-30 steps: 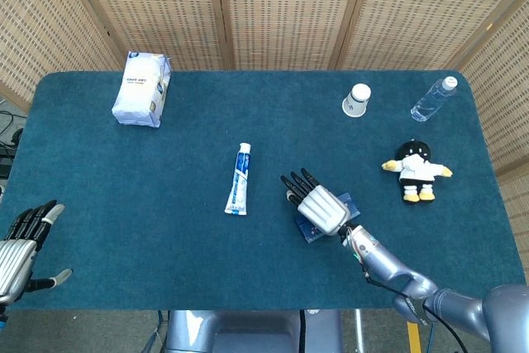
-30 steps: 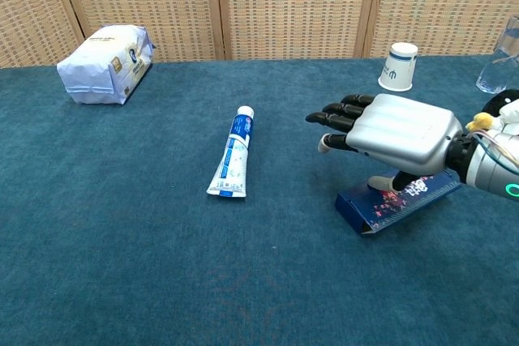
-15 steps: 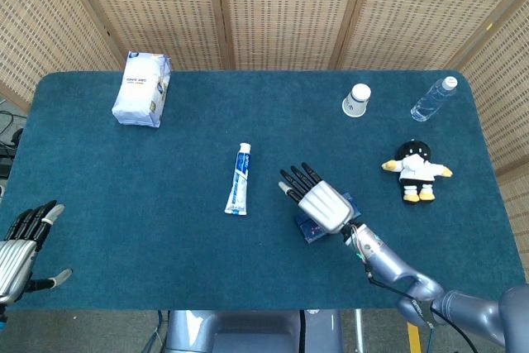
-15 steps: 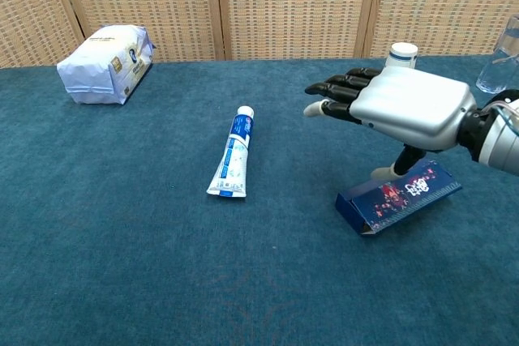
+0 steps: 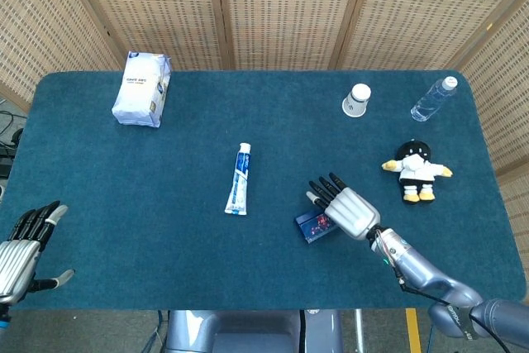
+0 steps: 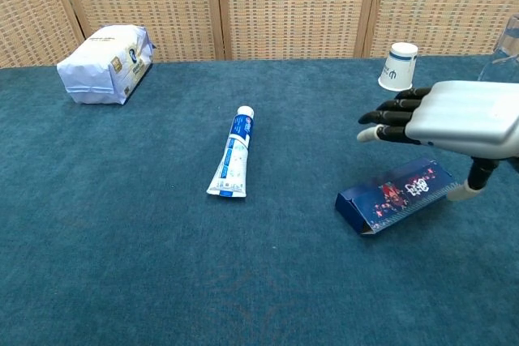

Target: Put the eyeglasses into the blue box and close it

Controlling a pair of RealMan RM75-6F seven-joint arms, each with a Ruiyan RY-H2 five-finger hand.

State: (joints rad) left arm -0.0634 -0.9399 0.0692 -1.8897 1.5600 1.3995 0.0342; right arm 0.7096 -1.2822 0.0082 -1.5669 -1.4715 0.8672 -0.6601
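Eyeglasses stay unseen; right robot hand (image 6: 454, 123) hovers spread, empty, over the closed blue box (image 6: 396, 196).

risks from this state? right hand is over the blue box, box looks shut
1. The right hand hovers open above the blue box with its thumb hanging near the box's far end; a careless move may nudge the box.
2. The box looks closed, but no eyeglasses show in either view, so whether they are inside cannot be told.
3. The plush toy lies near the right arm's path.
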